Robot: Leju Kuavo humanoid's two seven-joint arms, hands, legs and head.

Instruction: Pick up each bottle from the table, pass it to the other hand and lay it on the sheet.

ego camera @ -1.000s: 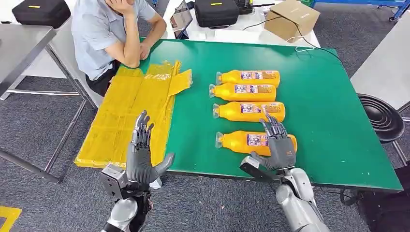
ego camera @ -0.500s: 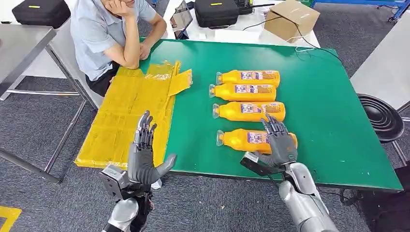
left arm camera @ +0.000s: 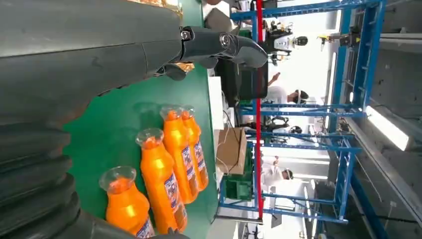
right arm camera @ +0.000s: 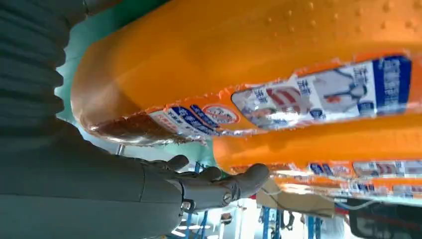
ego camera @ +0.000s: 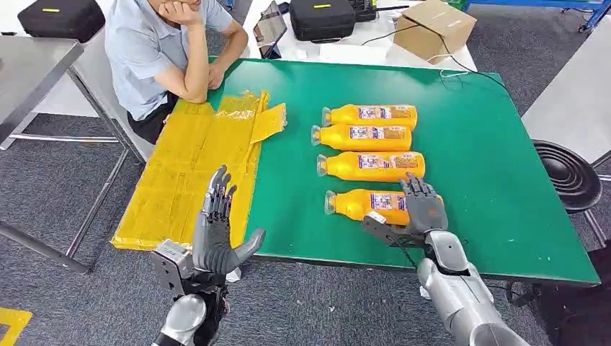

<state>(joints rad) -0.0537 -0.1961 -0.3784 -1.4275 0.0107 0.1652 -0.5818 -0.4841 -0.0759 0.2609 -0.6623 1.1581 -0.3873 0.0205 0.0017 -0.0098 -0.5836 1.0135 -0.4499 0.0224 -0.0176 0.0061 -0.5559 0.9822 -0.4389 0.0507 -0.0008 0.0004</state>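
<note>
Your right hand (ego camera: 423, 210) is lowering open onto the nearest orange plastic bottle (ego camera: 364, 205) on the green counter (ego camera: 497, 187), not yet gripping, while your left hand (ego camera: 214, 234) is waiting open.

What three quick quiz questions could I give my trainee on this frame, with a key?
1. True or false: a bottle already lies on the yellow sheet.
2. Which bottle is the right hand over? A) farthest bottle B) nearest bottle C) second from the far end
3. Fill in: the left hand is raised by the table's near edge, fingers apart, holding ____.

Key: 1. False; all four bottles lie on the green table. 2. B; the fingers have not closed on it. 3. nothing.
</note>
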